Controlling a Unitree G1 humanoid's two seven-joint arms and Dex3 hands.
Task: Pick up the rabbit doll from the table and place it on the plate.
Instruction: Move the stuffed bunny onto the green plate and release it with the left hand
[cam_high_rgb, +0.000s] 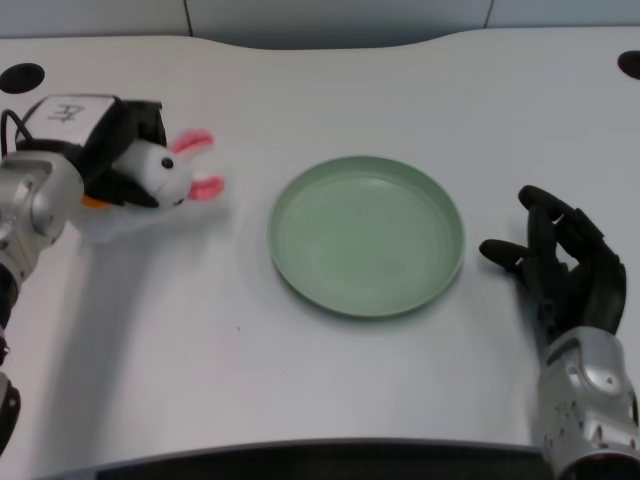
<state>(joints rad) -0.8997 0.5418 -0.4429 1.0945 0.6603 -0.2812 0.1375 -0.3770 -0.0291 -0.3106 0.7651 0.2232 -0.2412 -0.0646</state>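
We see our left hand (112, 150) at the far left of the table (330, 400), its dark fingers wrapped round the body of the rabbit doll (165, 172). The doll is white, with two pink ears pointing right toward the plate and a dark eye facing us; a bit of orange shows beneath it by the fingers. It looks raised off the tabletop, with a faint shadow under it, though we cannot tell for sure how clear of the surface it is. Our hand is closed on the doll, and its head and ears stick out from the grasp.

The green plate (300, 265) sits near the middle of the table, to the right of the doll and apart from it, with bare white surface between the pink ears and the plate's left rim. Nothing lies in the plate.

Our right hand (560, 265) rests on the table just right of the plate, fingers spread and holding nothing. Two dark round holes (22, 76) mark the table's far corners.
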